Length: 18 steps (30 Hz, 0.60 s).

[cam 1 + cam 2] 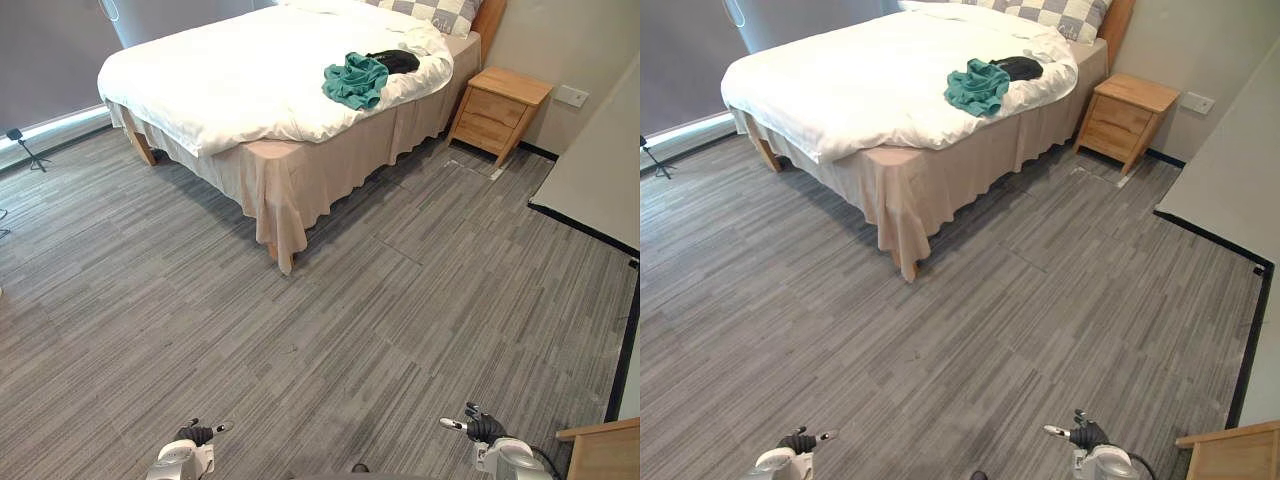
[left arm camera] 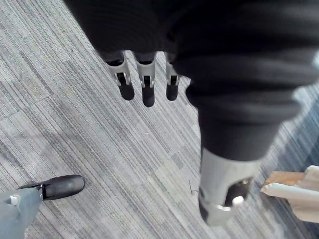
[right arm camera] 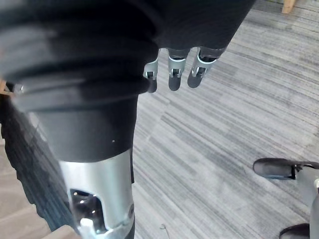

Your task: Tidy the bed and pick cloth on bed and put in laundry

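A teal cloth (image 1: 355, 80) lies crumpled on the white duvet (image 1: 220, 75) of the bed, near its right side. A black cloth (image 1: 396, 61) lies just behind it, touching it, close to the checked pillow (image 1: 436, 12). Both hands hang low over the grey floor, far from the bed. My left hand (image 1: 197, 436) shows at the bottom left, with fingers (image 2: 148, 87) straight and empty. At the bottom right, my right hand (image 1: 480, 428) is the same, its fingers (image 3: 174, 74) relaxed with nothing in them.
A beige bed skirt (image 1: 285, 185) hangs to the floor at the bed's near corner. A wooden nightstand (image 1: 498, 108) stands right of the bed. A wooden furniture corner (image 1: 603, 455) is at the bottom right. A small tripod (image 1: 25, 148) stands far left.
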Available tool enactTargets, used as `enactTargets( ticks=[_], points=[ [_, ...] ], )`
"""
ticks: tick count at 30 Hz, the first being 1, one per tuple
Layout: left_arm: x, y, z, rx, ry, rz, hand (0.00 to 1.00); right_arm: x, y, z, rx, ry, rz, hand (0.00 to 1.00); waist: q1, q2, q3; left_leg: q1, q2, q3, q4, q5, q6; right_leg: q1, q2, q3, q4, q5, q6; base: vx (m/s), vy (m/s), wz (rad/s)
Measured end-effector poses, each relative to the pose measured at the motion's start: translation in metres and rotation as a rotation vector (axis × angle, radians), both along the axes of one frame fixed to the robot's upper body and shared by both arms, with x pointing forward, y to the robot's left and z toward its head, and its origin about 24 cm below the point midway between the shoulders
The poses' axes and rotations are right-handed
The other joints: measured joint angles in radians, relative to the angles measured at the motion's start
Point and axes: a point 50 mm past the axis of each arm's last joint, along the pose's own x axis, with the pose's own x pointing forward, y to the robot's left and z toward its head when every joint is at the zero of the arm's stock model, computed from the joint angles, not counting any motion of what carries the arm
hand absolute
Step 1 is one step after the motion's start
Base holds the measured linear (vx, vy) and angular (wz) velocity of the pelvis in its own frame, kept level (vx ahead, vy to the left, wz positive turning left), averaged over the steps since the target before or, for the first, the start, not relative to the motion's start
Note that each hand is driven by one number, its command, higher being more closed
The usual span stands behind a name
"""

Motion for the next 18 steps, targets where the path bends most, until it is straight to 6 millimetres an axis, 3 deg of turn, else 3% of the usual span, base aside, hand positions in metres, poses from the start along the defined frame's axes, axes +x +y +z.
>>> enactTargets(
  ticks=[18],
  points=[
    [-0.010,-0.002,-0.002,0.037,-0.049,0.069,0.00,-0.012,-0.002,-0.003,-0.016,0.027,-0.020,0.00,-0.008,0.004,-0.008,0.002,0.002,0.001,0.004,0.001,0.002,0.003,-0.001,-0.033,0.004,-0.001,0.000,-0.05,-0.036,0.00]
  ],
)
